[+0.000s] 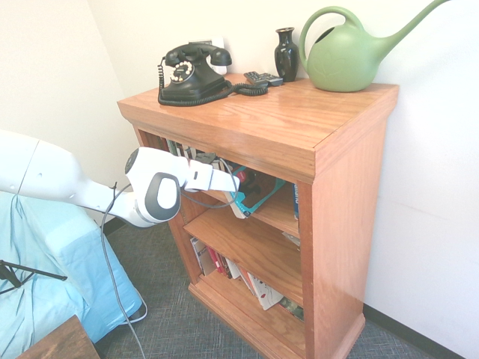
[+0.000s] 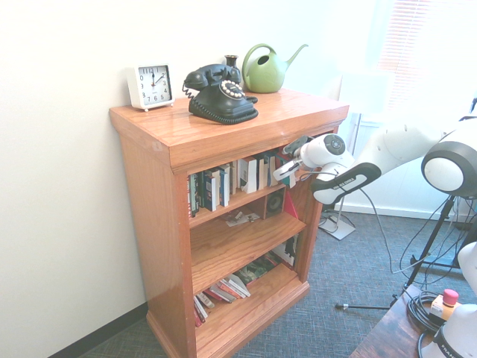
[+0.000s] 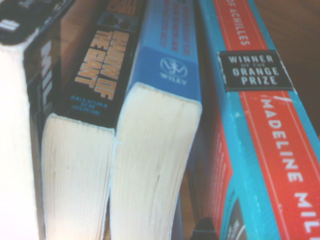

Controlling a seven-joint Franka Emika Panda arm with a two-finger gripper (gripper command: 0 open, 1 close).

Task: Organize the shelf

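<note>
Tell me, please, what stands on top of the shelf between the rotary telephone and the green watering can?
A small dark vase stands between the black rotary telephone and the green watering can, with a remote control lying before it, as the first exterior view shows.

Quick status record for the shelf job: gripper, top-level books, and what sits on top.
shelf: wooden bookcase, three inner levels
gripper: shut, at the top level's open front, by the books
top-level books: standing in a row
wrist view: blue Wiley book beside red-and-blue "Orange Prize" book
on top: clock, rotary telephone, vase, green watering can
</note>
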